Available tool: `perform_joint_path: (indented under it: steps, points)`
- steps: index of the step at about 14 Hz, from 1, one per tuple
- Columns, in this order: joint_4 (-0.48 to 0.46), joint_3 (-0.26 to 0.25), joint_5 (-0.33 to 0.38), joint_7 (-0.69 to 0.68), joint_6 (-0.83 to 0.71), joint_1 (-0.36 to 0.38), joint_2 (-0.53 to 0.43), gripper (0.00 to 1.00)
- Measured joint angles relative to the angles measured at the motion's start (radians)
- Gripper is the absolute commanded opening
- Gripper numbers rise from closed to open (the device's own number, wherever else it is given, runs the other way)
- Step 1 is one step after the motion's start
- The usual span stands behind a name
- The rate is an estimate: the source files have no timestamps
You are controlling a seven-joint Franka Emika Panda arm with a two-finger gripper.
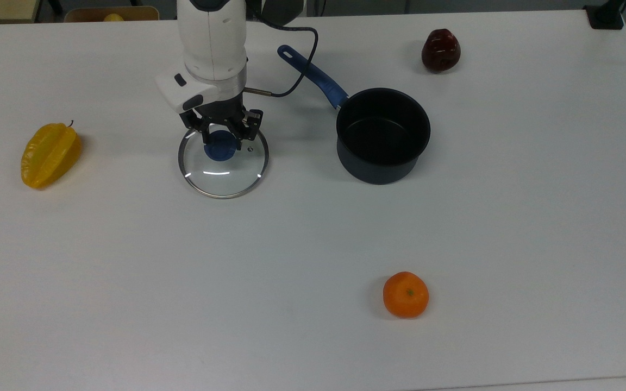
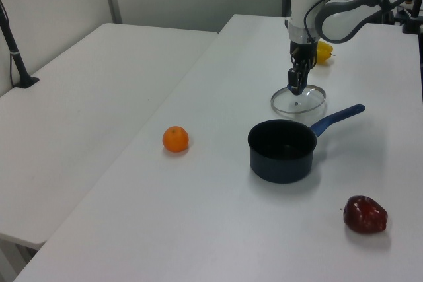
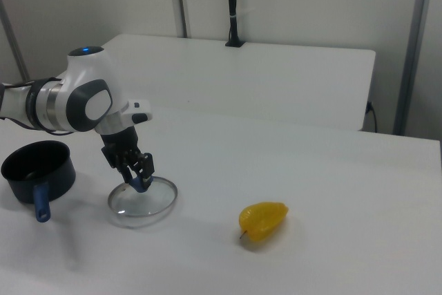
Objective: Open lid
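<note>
lid [image 1: 223, 163] is held just above the white table [image 1: 313, 228], off the saucepan [image 1: 382, 134] and well to the top view's left of it. clear glass disc w/ thin metal rim; blue knob [image 1: 221, 146] at centre. gripper [image 1: 223, 142] points straight down over the knob, fingers [image 1: 203, 137] on either side of it, clamped on the knob as far as the top view shows. in the left view the gripper [image 2: 297, 86] sits at the lid [image 2: 299, 101] centre, lid rim just above the table. right view: gripper [image 3: 136, 181] down on the lid [image 3: 143, 200], blue knob just visible between the fingertips.

saucepan is open, dark inside, blue handle [image 1: 312, 75] angled toward the top view's upper left, passing near the arm [image 1: 212, 49]. a black cable loops from the arm's wrist.

other stuff on the table, all well apart from the lid: yellow starfruit [image 1: 49, 155] at the top view's left, orange [image 1: 406, 294] lower centre-right, dark red apple [image 1: 440, 50] upper right.
</note>
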Motion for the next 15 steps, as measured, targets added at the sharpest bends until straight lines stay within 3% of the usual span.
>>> perform_joint_path:
  steps: [5, 7, 9, 15]
  points:
    - [0.000, 0.000, 0.000, 0.000, -0.004, 0.000, 0.012, 0.46]
    - [0.000, 0.000, 0.000, 0.000, -0.012, 0.000, 0.015, 0.90]
    - [0.000, 0.000, 0.000, 0.000, -0.019, 0.000, 0.018, 1.00]
    - [0.020, 0.000, 0.000, 0.000, -0.047, -0.001, 0.021, 1.00]
